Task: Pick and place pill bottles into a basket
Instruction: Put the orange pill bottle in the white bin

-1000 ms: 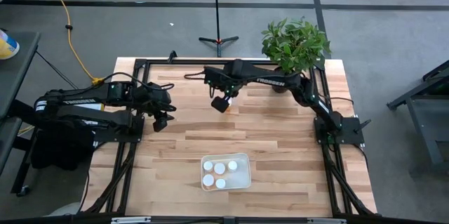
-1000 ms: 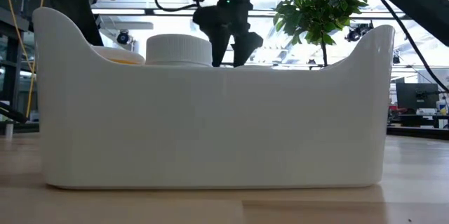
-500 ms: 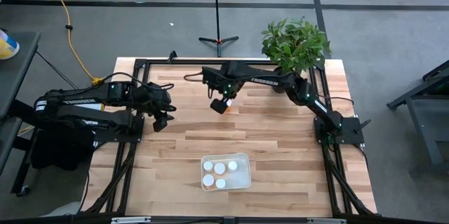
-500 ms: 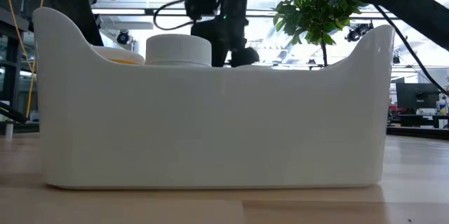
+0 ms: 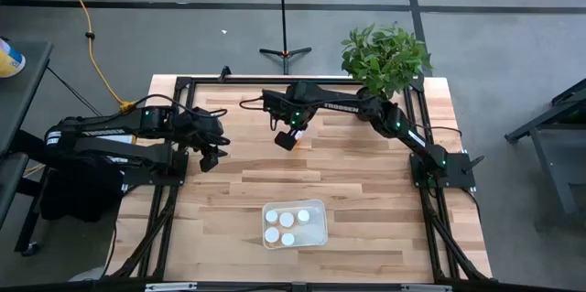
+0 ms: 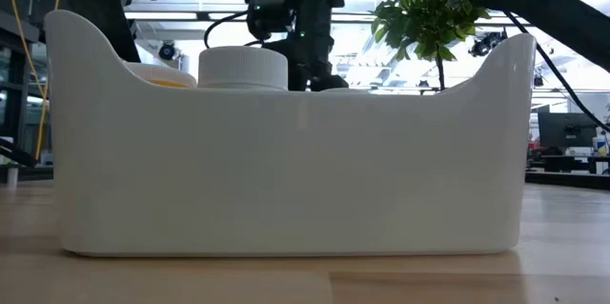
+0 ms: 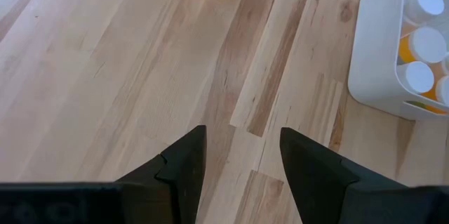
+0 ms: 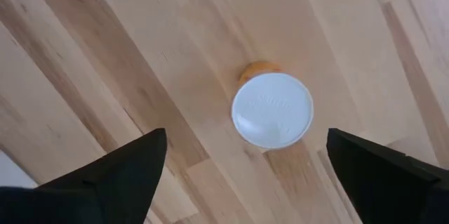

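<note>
Right arm: over the last second we saw our right gripper come down a little over the far table, fingers spread wide either side of a standing pill bottle, not touching.
Meaning: we judged a grasp imminent.
Basket: near edge, five caps showing.
Left gripper: parked left, fingers apart, empty.

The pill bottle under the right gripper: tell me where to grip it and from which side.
Grip the pill bottle across its round white cap, coming straight down from above. It stands upright on the table with the cap facing up and bare wood all round. The right gripper is open above it, one of its fingers on each side, so closing across the cap looks easiest.
</note>
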`<act>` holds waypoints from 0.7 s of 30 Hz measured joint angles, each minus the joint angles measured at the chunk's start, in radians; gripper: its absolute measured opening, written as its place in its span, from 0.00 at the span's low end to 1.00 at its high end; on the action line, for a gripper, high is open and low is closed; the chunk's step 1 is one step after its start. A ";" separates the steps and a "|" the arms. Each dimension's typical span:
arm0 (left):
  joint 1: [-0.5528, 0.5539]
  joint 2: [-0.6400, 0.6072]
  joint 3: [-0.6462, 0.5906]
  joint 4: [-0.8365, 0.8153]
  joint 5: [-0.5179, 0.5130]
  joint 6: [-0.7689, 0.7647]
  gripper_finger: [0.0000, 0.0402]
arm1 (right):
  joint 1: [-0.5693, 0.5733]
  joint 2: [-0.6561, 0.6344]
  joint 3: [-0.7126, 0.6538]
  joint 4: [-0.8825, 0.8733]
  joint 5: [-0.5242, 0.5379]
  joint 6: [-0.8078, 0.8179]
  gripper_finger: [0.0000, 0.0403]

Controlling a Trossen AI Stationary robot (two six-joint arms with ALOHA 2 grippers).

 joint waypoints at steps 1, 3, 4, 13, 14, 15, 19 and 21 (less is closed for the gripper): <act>0.000 0.000 0.000 0.000 0.000 0.000 0.54 | -0.003 0.000 0.000 0.003 0.005 0.001 0.96; 0.000 0.000 0.000 0.000 0.000 0.000 0.54 | -0.008 0.005 0.000 0.006 0.011 0.000 0.98; 0.000 0.000 0.000 0.000 0.000 0.000 0.54 | -0.011 0.006 0.000 0.004 0.011 0.000 0.99; 0.000 0.000 0.000 0.000 0.000 0.000 0.54 | -0.031 0.018 0.001 0.001 0.008 0.014 0.99; 0.000 0.000 0.000 0.000 0.000 0.000 0.54 | -0.032 0.030 0.001 0.000 0.007 0.016 0.99; 0.000 0.000 0.000 0.000 0.000 -0.002 0.54 | -0.033 0.039 0.001 -0.002 0.006 0.017 0.99; 0.000 0.000 0.000 0.000 0.000 -0.021 0.54 | -0.031 0.084 0.000 -0.003 -0.021 0.004 0.99; 0.000 0.000 0.000 0.000 0.000 -0.023 0.54 | -0.029 0.100 0.000 -0.002 -0.026 0.003 0.99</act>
